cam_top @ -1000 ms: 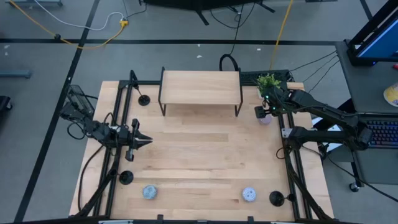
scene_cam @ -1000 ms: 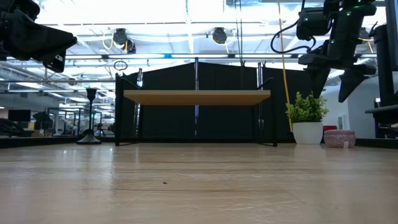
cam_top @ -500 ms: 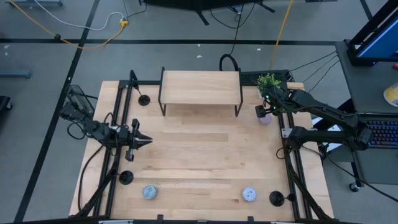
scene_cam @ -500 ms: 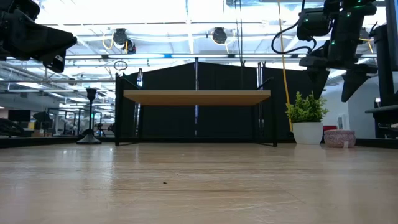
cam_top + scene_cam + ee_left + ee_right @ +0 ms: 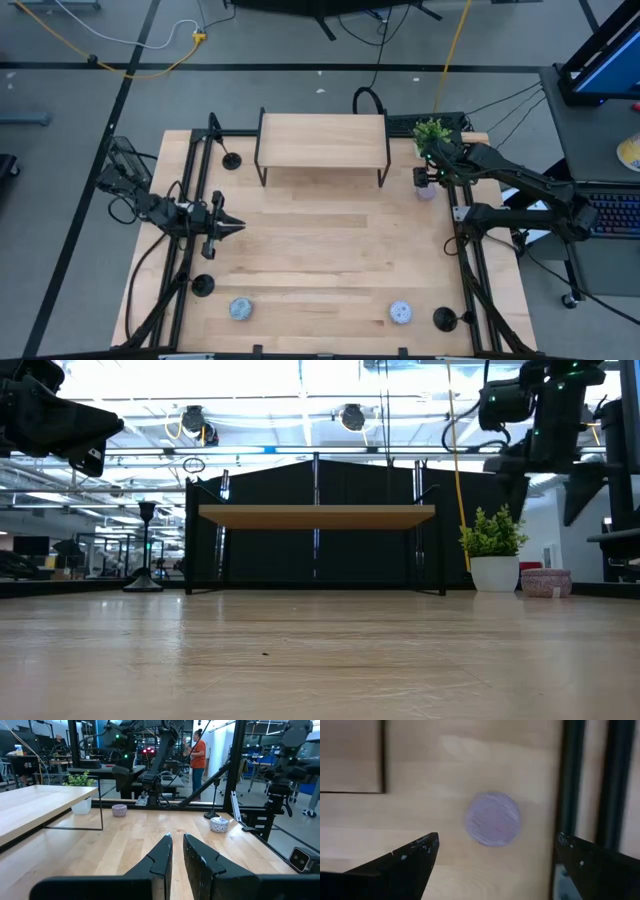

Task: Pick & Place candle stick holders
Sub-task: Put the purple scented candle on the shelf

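Three black candle stick holders stand upright on their disc bases: one at the far left [image 5: 232, 160], one near the left [image 5: 203, 285], one at the near right corner [image 5: 444, 320]. The far left holder [image 5: 146, 550] also shows in the low view, and the near right one [image 5: 213, 805] in the left wrist view. My right gripper [image 5: 426, 178] hangs open, pointing steeply down over a lavender puck [image 5: 493, 818] and clear of it. My left gripper [image 5: 228, 228] waits shut and level at the left side, holding nothing.
A wooden shelf on black legs [image 5: 323, 140] stands at the far middle, with a potted plant [image 5: 432, 132] to its right. A grey puck [image 5: 240, 308] and a white puck [image 5: 401, 312] lie near the front edge. Black frame rails [image 5: 468, 250] run along both sides.
My right gripper has rolled about the line it points along while staying above the lavender puck; in the low view its two fingers now stand farther toward the right. Nothing on the table has moved.
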`<state>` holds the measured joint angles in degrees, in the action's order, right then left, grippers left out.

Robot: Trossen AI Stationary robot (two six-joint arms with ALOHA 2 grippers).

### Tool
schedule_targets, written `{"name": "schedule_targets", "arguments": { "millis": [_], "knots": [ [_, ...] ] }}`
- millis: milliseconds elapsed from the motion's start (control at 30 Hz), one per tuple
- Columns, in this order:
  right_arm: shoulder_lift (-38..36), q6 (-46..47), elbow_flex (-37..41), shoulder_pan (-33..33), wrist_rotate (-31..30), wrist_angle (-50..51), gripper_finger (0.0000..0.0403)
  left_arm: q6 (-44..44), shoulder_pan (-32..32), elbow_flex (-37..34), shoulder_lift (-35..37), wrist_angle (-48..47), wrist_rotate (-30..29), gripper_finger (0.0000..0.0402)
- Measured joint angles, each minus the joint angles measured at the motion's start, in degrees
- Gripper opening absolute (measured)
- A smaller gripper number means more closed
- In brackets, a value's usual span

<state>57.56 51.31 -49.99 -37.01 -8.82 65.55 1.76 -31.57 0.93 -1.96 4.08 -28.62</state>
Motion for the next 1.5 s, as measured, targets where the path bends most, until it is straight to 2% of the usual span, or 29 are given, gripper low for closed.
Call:
{"name": "schedule_targets", "arguments": {
  "millis": [533, 800, 1300, 1500],
  "knots": [
    [4.15, 5.09, 9.39, -4.89, 2.93, -9.49, 0.0394, -0.02, 0.00, 0.00, -0.02, 0.01, 0.00, 0.0051],
    [4.63, 3.76, 11.80, -7.01, 4.21, -20.90, 0.0394, -0.39, 0.00, 0.00, -0.01, 0.00, 0.00, 0.0051],
    [4.63, 3.57, 14.27, -8.69, 4.61, -20.51, 0.0394, -0.42, -0.02, 0.00, -0.02, 0.00, 0.00, 0.0051],
    [4.63, 3.69, 16.96, -8.69, 5.98, -23.70, 0.0394, -0.55, 0.00, 0.00, 0.00, 0.00, 0.00, 0.0051]
  ]
}}
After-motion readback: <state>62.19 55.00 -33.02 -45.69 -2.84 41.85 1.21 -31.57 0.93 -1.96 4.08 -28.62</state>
